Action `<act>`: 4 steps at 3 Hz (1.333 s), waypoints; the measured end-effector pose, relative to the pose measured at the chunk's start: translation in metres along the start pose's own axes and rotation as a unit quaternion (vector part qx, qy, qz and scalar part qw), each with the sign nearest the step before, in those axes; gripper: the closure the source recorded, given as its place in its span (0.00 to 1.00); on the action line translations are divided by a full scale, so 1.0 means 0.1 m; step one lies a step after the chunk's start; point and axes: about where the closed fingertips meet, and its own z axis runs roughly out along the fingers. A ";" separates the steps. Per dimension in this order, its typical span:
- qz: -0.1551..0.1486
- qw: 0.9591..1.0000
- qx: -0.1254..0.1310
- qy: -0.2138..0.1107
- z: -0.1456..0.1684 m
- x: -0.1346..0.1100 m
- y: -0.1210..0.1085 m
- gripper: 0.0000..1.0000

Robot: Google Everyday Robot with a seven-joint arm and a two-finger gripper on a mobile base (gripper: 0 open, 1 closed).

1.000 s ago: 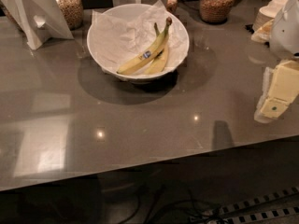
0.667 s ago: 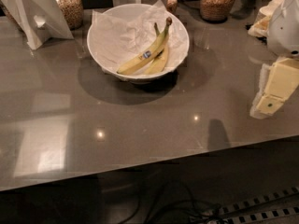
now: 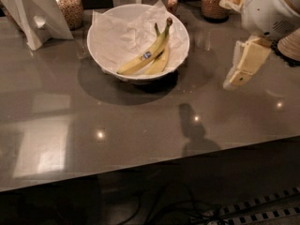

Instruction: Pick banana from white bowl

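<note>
Yellow and curved, the long stickered banana lies inside the wide paper-lined white bowl, its long axis running from the bowl's near-left side to its far-right rim, dark stem farthest; its small blue sticker is unreadable; the cream gripper hangs right of the bowl, apart, tilted tip-down toward it; it is open.

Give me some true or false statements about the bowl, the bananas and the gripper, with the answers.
1. The banana with the blue sticker lies in the white bowl. True.
2. The gripper grasps the banana. False: it hangs over the table, right of the bowl, touching neither.
3. Crumpled white paper lines the bowl. True.
4. The bowl holds one banana only. False: a shorter banana lies beside it.
</note>
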 end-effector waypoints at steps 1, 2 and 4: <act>-0.066 0.996 0.000 -0.054 0.25 -0.30 -0.35 0.00; -0.126 0.987 -0.017 -0.095 0.50 -0.69 -0.61 0.00; -0.233 0.961 -0.047 -0.142 0.87 -1.68 -0.90 0.00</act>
